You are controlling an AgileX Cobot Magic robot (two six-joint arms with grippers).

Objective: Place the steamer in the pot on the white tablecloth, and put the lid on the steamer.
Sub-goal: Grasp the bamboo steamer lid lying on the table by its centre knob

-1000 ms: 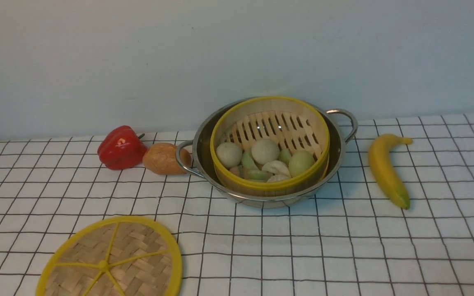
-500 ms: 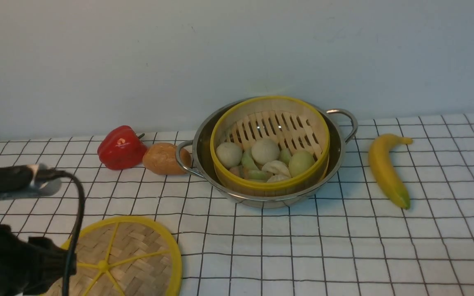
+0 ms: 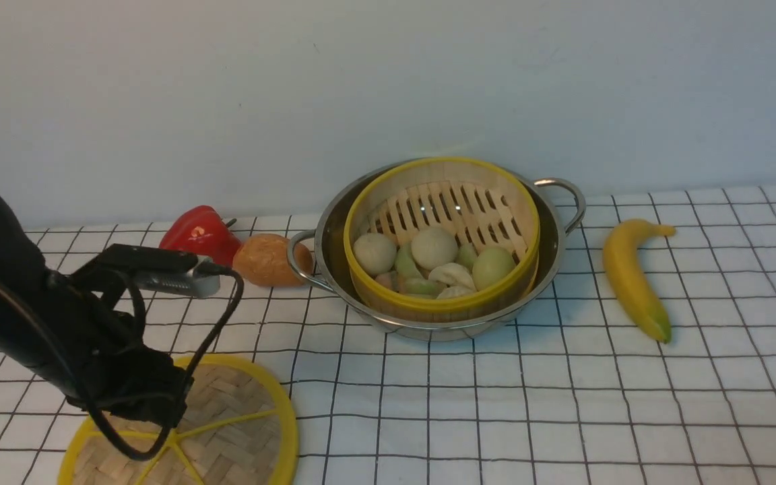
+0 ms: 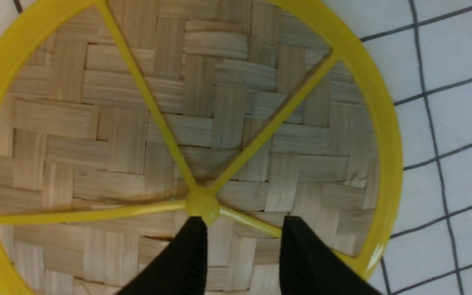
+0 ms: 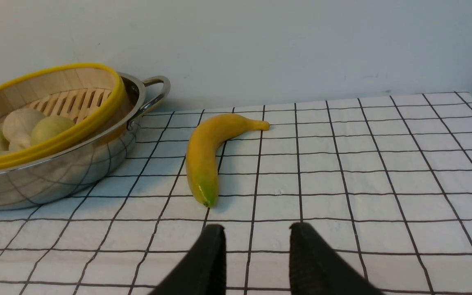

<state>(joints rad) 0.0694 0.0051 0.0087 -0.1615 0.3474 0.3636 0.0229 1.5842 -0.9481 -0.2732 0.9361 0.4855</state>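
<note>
Left gripper (image 4: 244, 221) sits low over the lid (image 4: 137, 123). Its two black fingers (image 4: 191, 254) are parted a moderate way, tips right by the yellow centre hub. One yellow spoke runs across the gap between them. Nothing is clamped; cannot tell if the tips touch the weave. The lid lies flat on the white tablecloth (image 3: 529, 404) directly under this gripper, and in the front view the left arm (image 3: 38, 316) covers its far-left part.

Steamer (image 3: 455, 209) is well apart from the left gripper, ahead of it and off to its right. It sits inside the pot (image 3: 442, 329), tilted, near edge lower. Pale buns and dumplings (image 3: 434, 246) are piled at the low side, on the slatted base. The pot stands on the cloth.

Red pepper (image 3: 196, 236) and a brown bread roll (image 3: 267, 259) lie ahead of the left gripper, the roll touching the pot's near handle. The pepper has a small pale mark, too small to read.

Right gripper (image 5: 257, 227) is out of the front view. In its wrist view the fingers stand apart with only cloth showing in the gap, holding nothing. Banana (image 5: 203, 155) lies on the cloth just ahead of it, and the pot is beside that, toward the left-arm side.
</note>
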